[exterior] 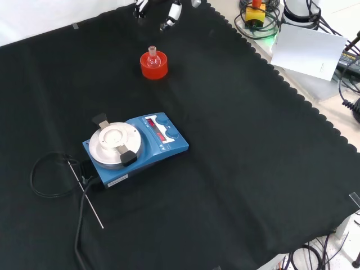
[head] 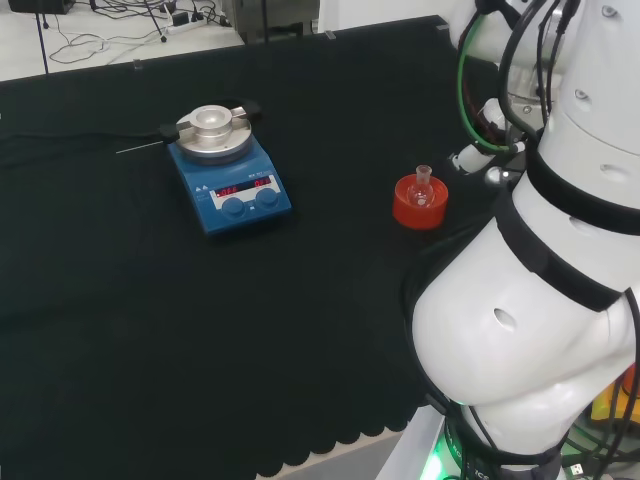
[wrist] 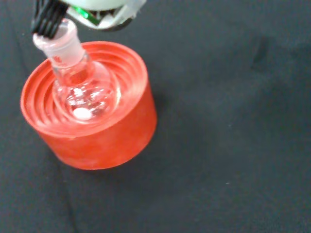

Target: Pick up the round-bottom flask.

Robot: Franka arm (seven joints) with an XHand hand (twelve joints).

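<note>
The round-bottom flask [head: 422, 186] sits upright in its red ribbed stand [head: 419, 203] right of centre in the head view, on the black-clothed counter [head: 120, 320]; in the front view the pair stands at upper centre, above the blue hotplate stirrer [exterior: 135, 147]. The hand [exterior: 169, 14] shows at the front view's top edge, just above the flask and apart from it, holding nothing. Whether its fingers are curled or relaxed I cannot tell.
</note>
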